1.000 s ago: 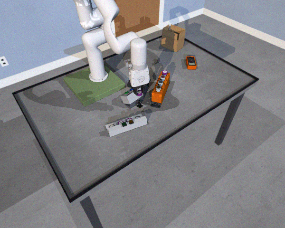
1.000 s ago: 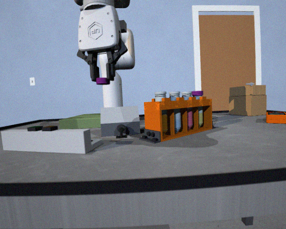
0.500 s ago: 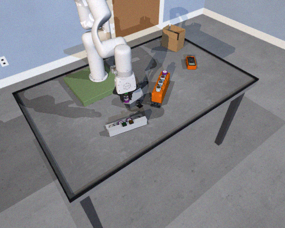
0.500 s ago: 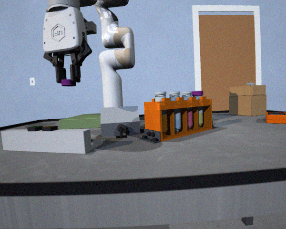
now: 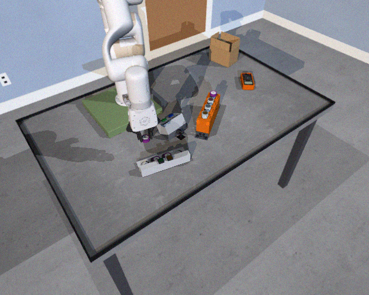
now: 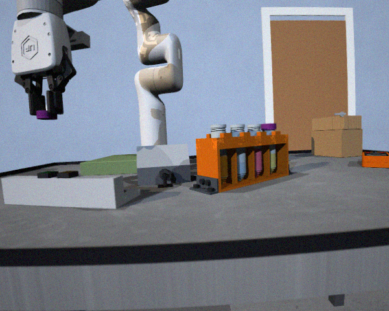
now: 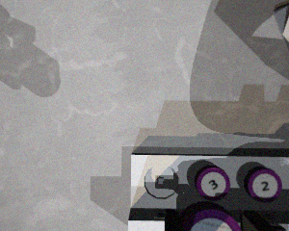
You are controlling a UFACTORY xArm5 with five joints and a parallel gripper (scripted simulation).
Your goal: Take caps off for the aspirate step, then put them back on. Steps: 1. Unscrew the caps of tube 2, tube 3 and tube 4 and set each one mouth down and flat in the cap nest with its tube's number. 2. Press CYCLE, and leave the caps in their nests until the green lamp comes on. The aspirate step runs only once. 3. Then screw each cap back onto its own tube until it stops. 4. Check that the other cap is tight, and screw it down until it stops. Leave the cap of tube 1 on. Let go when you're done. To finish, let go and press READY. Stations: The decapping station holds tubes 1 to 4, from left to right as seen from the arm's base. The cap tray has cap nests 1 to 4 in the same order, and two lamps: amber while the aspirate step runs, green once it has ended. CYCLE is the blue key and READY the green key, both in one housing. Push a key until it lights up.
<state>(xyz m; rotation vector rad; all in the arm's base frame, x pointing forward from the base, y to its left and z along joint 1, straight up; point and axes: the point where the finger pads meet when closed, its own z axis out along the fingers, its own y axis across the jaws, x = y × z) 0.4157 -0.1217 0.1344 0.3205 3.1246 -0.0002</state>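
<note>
My gripper (image 5: pixel 145 136) (image 6: pixel 47 110) is shut on a purple cap (image 5: pixel 145 139) (image 6: pixel 47 115) (image 7: pixel 209 222) and holds it high above the white cap tray (image 5: pixel 178 160) (image 6: pixel 60 192). In the wrist view, two purple caps marked 3 (image 7: pixel 213 184) and 2 (image 7: pixel 264 186) sit in their nests, and the nest to their left (image 7: pixel 159 182) is empty. The orange decapping station (image 5: pixel 203 124) (image 6: pixel 208 153) holds three open tubes (image 5: pixel 207 107) (image 6: pixel 237 127). One tube still has its purple cap (image 5: pixel 213 93) (image 6: pixel 268 126). The key housing (image 5: pixel 173 126) (image 6: pixel 163 161) stands between the tray and the station.
The tray's two lamps (image 5: pixel 164 158) (image 6: pixel 57 173) look dark. A green base mat (image 5: pixel 103 110) (image 6: pixel 107 164) lies under the arm. A cardboard box (image 5: pixel 224 49) (image 6: pixel 337 137) and an orange meter (image 5: pixel 247 80) (image 6: pixel 376 159) stand at the far side of the table.
</note>
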